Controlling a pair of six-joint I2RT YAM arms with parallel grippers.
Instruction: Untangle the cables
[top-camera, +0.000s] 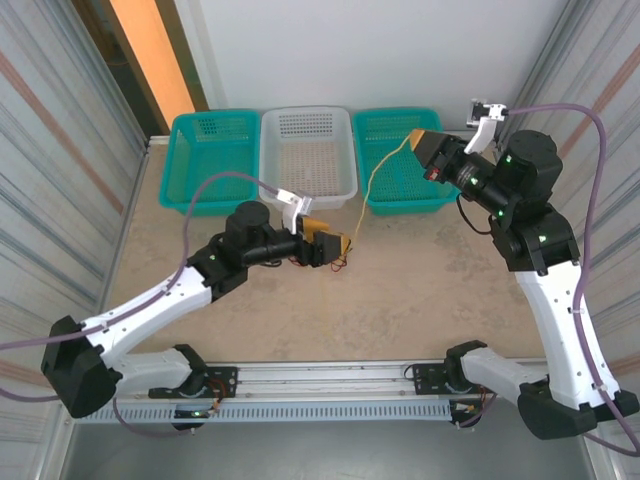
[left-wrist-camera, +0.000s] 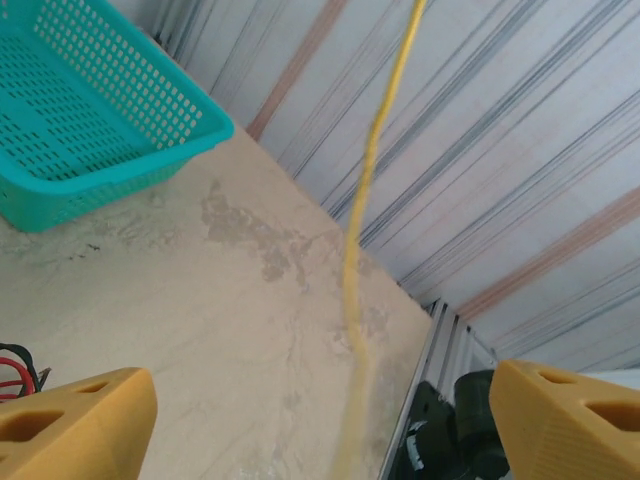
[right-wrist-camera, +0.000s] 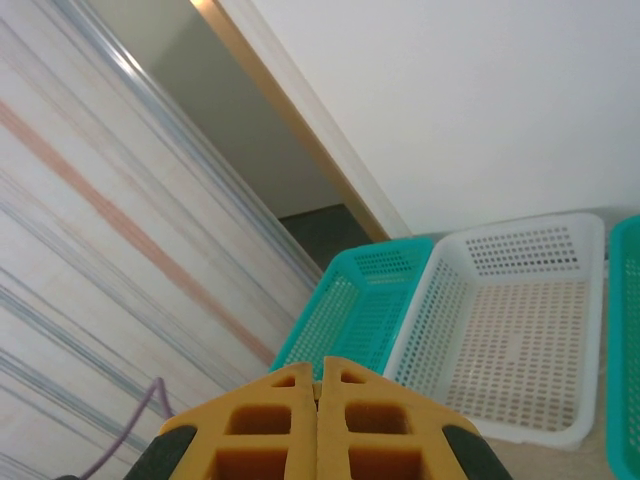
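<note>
Seen from above, your left gripper (top-camera: 340, 243) hangs well above the middle of the table (top-camera: 400, 300). Your right gripper (top-camera: 412, 140) is raised toward 1 o'clock, above the teal basket on the right (top-camera: 395, 175).

A yellow cable (top-camera: 372, 182) runs through the air between them. It starts at the tip of the right gripper and slopes down toward 7 o'clock to the left gripper.

In the right wrist view, the right gripper's yellow fingers (right-wrist-camera: 270, 420) are pressed flat together. The overhead view shows the yellow cable ending at their tip, so they appear to be clamped on it.

In the left wrist view, the left gripper's fingers (left-wrist-camera: 75, 425) stand wide apart, one in each lower corner. The yellow cable rises between them toward 12 o'clock and looks clear of both fingers.

A small tangle of red and black cables (top-camera: 340, 263) lies on the table just at 6 o'clock of the left gripper. In the left wrist view it peeks in at 9 o'clock, beside the left finger.

Three baskets line the far edge at 12 o'clock. A white basket (top-camera: 307, 185) stands in the middle, with the right teal one on one side and another teal basket (top-camera: 210, 195) at 11 o'clock.
</note>
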